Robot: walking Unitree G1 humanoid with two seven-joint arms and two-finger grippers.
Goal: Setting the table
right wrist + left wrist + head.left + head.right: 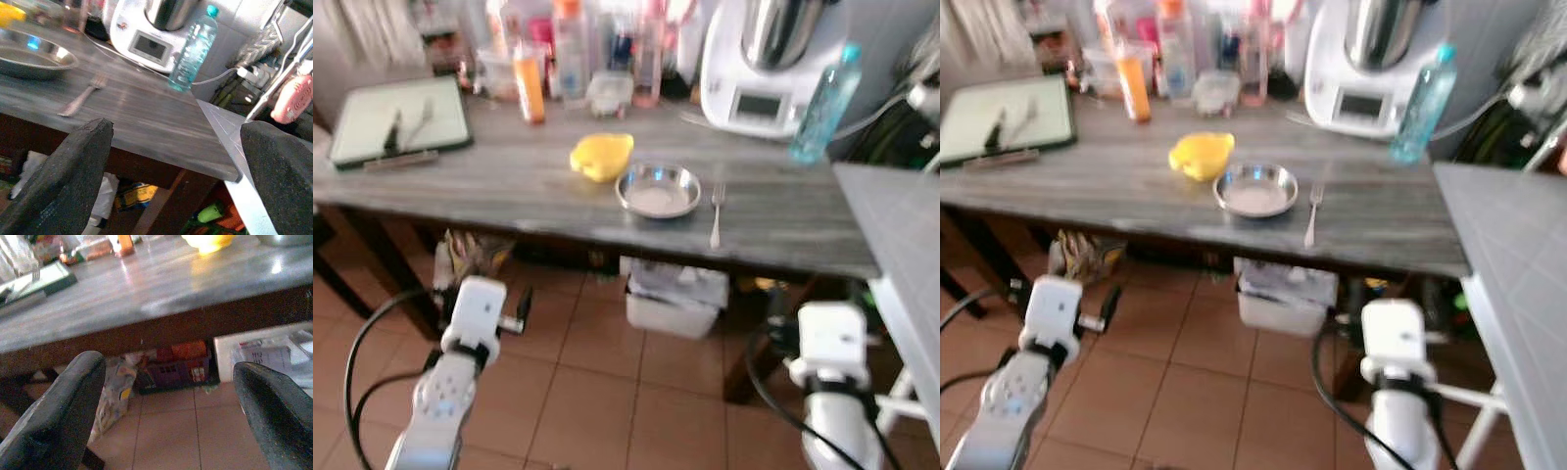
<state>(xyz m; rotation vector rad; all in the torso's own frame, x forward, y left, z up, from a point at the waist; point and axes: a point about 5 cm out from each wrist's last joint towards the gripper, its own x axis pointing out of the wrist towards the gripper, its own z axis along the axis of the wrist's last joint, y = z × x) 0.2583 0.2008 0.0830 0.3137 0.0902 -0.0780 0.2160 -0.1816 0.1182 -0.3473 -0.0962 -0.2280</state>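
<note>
1 bowl (658, 190), 1 fork (717, 213), 1 yellow cloth (601, 156), 1 water bottle (824, 104).

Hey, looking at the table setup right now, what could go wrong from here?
The silver fork lies close to the grey wooden table's front edge, so a nudge might knock it off. The round steel bowl sits right beside the yellow object, so reaching for one may bump the other.

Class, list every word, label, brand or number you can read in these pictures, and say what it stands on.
None can be read.
White kitchen machine: display too blurred.
Orange bottle: label too blurred.
Clear blue-capped water bottle: label illegible.
Red and purple packages under the grey table: print too small.
</note>
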